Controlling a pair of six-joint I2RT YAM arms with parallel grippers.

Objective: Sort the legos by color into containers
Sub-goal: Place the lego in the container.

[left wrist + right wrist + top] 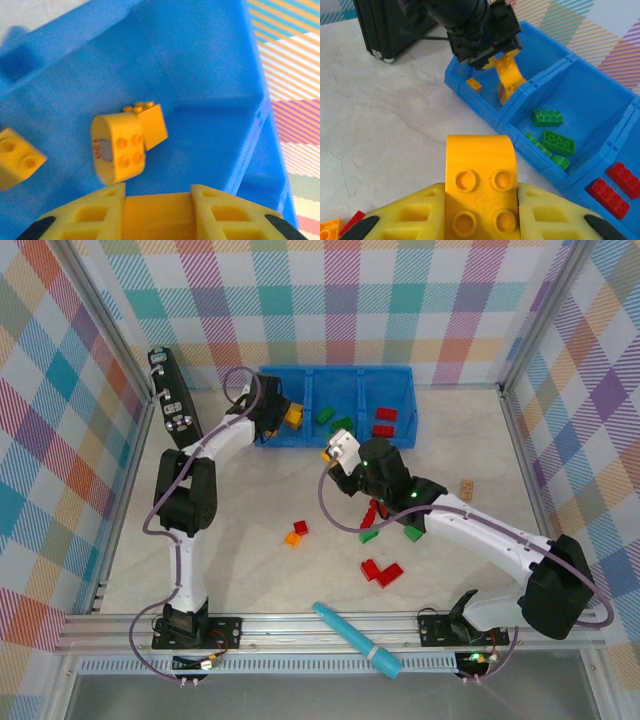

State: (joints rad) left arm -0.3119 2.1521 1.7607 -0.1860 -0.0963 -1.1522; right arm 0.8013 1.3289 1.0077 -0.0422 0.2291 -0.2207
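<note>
Our left gripper (157, 197) clamps a yellow-orange plastic brick (157, 217) above the blue plastic bin (210, 60). Our right gripper (480, 220) pinches a rounded yellow studded brick (480, 170).

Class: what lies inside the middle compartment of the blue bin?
Green bricks, about four, no other colour visible. The bin's near wall hides part of that compartment's floor, so more could lie there.

Other items on the marble table (240, 580)
A teal marker-like stick (355, 638) is laid diagonally at the near edge; a black case (170, 395) is seen far left, a small tan brick-like piece (466, 486) at the right.
</note>
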